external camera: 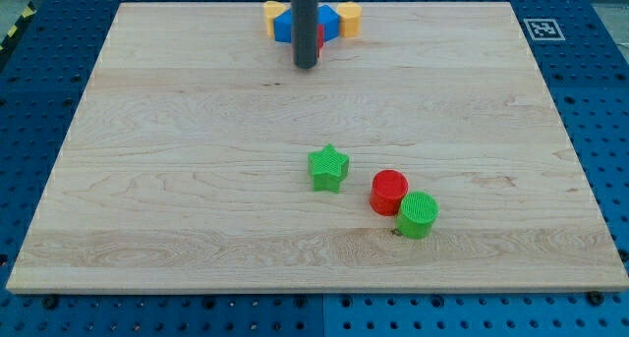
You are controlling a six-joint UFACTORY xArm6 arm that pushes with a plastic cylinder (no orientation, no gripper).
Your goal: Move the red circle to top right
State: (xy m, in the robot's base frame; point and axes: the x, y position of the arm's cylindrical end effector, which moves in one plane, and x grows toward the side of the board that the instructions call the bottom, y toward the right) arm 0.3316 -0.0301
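The red circle (389,192) lies on the wooden board a little right of centre toward the view's bottom. A green circle (418,215) touches it at its lower right. A green star (328,168) sits just to its left, apart from it. My tip (307,66) is near the view's top centre, far above the red circle and just below a cluster of blocks.
At the top centre edge sits a cluster: a yellow block (273,16) on the left, a blue block (327,21), a yellow block (349,18) on the right and a bit of red (320,39), partly hidden by the rod. A marker tag (541,28) lies off the board's top right corner.
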